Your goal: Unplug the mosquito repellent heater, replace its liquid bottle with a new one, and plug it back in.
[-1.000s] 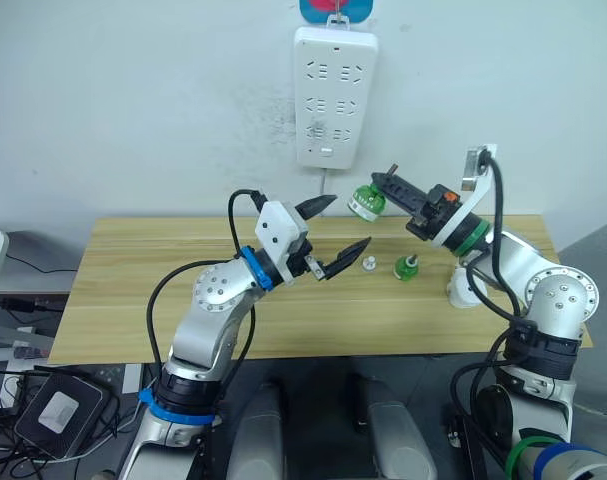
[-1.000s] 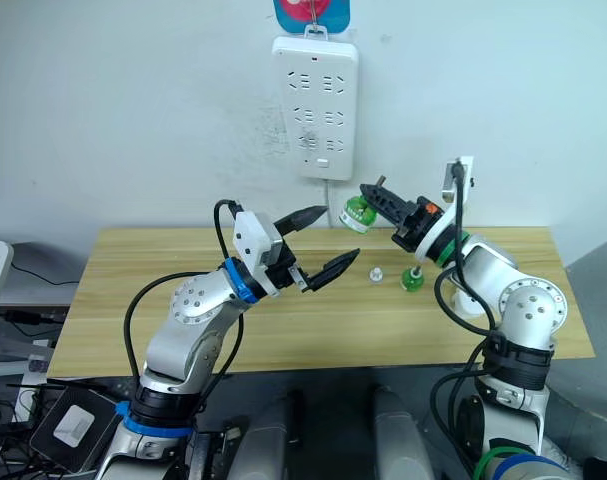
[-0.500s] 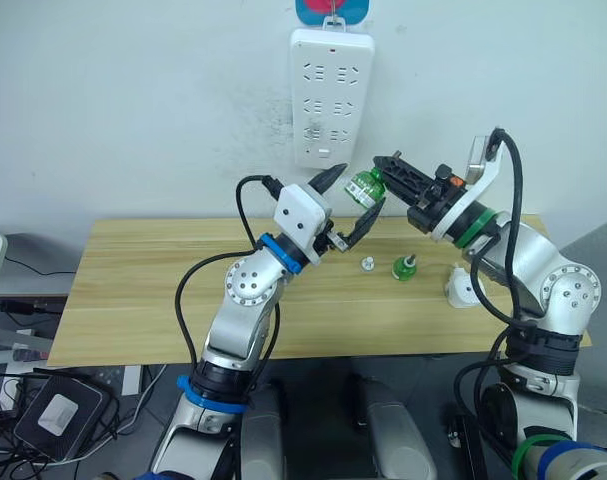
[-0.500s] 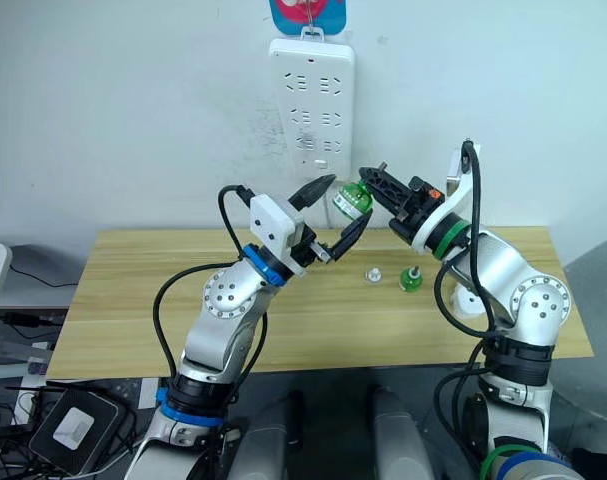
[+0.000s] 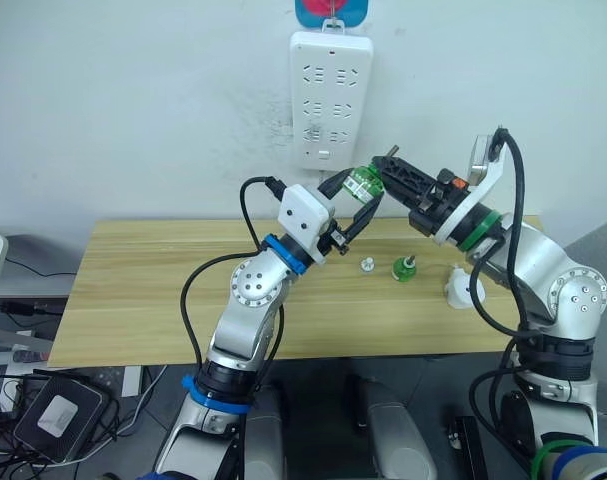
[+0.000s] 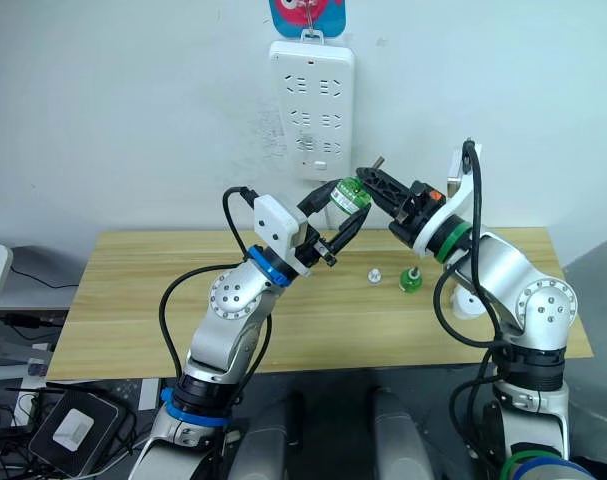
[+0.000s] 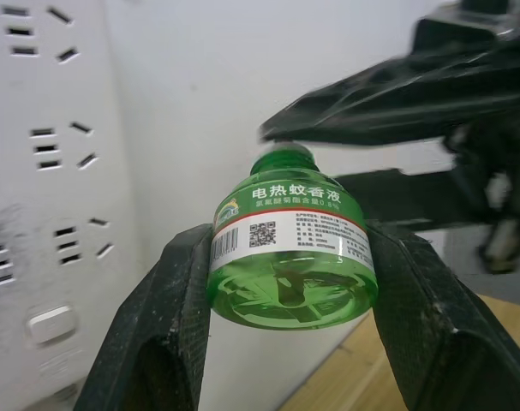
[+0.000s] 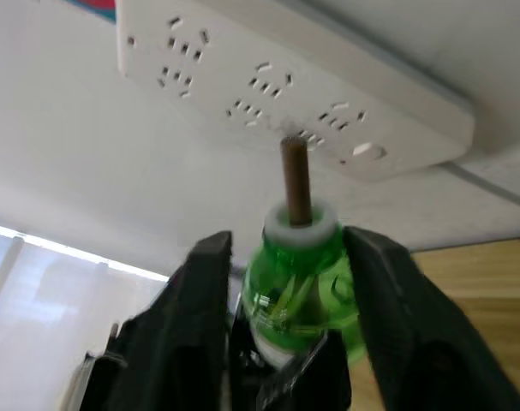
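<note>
Liquid bottle (image 7: 290,257) gripped by the left end effector

A light wooden table (image 5: 133,290) stands against a white wall. On it lie a small white cap (image 5: 366,265), a green bottle (image 5: 404,267) and a white heater (image 5: 463,290) near the right edge.

Count, by kind. Green liquid bottles: two (image 7: 290,248), one held up in the air by the left gripper, one on the table. Green caps: none. Small white caps: one (image 5: 366,265), just left of the green bottle on the table. White heaters: one (image 5: 462,290), near the table's right edge. Wall power strips: one (image 5: 329,85). Tables: one (image 5: 133,290). Grippers: two, left (image 5: 355,199) and right (image 5: 391,172).
</note>
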You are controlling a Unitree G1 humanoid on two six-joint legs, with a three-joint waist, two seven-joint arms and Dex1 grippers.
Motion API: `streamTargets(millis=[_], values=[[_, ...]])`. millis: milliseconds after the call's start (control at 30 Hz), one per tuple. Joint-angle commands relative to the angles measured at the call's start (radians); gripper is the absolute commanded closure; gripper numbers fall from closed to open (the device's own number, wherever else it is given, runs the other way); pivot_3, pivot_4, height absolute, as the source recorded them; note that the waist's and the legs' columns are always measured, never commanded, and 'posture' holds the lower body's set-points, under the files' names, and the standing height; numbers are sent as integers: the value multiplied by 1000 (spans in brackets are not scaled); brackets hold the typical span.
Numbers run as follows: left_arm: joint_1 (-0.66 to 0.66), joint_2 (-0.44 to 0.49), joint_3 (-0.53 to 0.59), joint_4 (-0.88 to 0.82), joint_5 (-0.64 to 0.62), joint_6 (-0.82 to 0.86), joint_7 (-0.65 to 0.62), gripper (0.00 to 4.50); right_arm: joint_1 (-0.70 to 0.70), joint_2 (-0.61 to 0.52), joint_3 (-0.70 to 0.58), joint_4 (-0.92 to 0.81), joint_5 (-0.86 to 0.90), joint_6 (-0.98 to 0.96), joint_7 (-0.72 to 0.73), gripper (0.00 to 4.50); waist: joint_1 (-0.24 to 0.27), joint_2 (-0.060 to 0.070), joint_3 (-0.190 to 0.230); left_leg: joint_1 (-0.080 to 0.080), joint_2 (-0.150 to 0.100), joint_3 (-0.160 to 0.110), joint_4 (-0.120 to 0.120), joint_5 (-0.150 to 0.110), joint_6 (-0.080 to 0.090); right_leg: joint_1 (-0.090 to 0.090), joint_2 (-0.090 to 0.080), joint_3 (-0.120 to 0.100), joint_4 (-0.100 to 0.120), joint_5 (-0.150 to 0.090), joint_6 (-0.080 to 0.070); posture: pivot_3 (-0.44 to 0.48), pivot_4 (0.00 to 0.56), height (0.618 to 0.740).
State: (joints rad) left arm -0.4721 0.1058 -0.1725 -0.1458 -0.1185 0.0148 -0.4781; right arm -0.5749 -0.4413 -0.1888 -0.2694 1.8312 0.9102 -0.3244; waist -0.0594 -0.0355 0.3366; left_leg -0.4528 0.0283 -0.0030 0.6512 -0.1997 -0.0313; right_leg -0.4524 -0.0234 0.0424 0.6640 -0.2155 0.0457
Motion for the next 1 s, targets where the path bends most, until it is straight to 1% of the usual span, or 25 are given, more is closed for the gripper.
streamTargets(millis=[33,100,133,167,200,267,333,433,500,633,800,1000], values=[[-12,31,23,-9,-41,-32,-51,2243,54,-161,3,-52,35,126,149,986,1,0,-1,0,0,0,0,0,0,0,0,0,0,0,0,-143,273,740],[-6,55,30,-3,-55,-39,-82,2243,106,-298,-2,-49,-38,210,258,251,3,2,-2,0,0,0,2,0,0,1,0,0,0,0,0,-137,278,740],[-1,64,30,-5,-58,-40,-92,2243,130,-358,-3,-41,-86,236,298,72,4,2,-2,0,0,0,2,0,0,1,0,0,-1,0,0,-134,280,740],[6,74,33,-9,-64,-41,-102,2243,155,-426,14,-35,-196,241,344,72,3,2,-3,0,0,-1,4,-1,1,2,0,0,-1,0,0,-132,284,740],[10,79,33,-12,-67,-40,-107,2243,172,-471,26,-31,-276,237,381,72,2,3,-3,0,1,-1,6,-2,3,3,0,-1,-1,0,0,-132,286,740],[37,96,38,-26,-79,-37,-123,2243,217,-591,120,8,-565,143,514,72,2,3,-4,0,1,0,9,-3,5,4,1,0,-1,0,0,-129,292,740],[62,106,37,-44,-82,-33,-125,2243,238,-648,196,93,-792,44,577,72,2,4,-6,1,1,1,10,-3,5,4,1,1,-1,-2,4,-123,295,740],[89,100,20,-90,-77,-10,-111,2243,224,-636,248,188,-951,-14,656,72,2,4,-6,1,1,2,11,-3,5,4,1,2,-1,-3,5,-113,302,740],[102,98,13,-116,-75,5,-104,2243,205,-603,275,238,-1028,-28,691,72,2,4,-6,1,1,2,11,-3,5,5,2,2,-1,-3,5,-110,304,740],[111,102,15,-143,-73,27,-92,2243,156,-520,288,353,-1146,-17,711,72,3,4,-6,1,1,1,11,-3,5,5,2,3,-1,-2,3,-88,316,740],[137,132,33,-188,-84,60,-97,2243,96,-448,271,457,-1232,35,714,72,6,4,-6,1,1,2,11,-3,5,5,1,3,-1,-2,3,-57,325,740],[157,145,25,-217,-83,80,-90,2243,85,-410,263,484,-1291,117,754,72,14,4,-6,1,1,1,11,-3,5,5,1,2,-2,-1,2,-46,323,740]])
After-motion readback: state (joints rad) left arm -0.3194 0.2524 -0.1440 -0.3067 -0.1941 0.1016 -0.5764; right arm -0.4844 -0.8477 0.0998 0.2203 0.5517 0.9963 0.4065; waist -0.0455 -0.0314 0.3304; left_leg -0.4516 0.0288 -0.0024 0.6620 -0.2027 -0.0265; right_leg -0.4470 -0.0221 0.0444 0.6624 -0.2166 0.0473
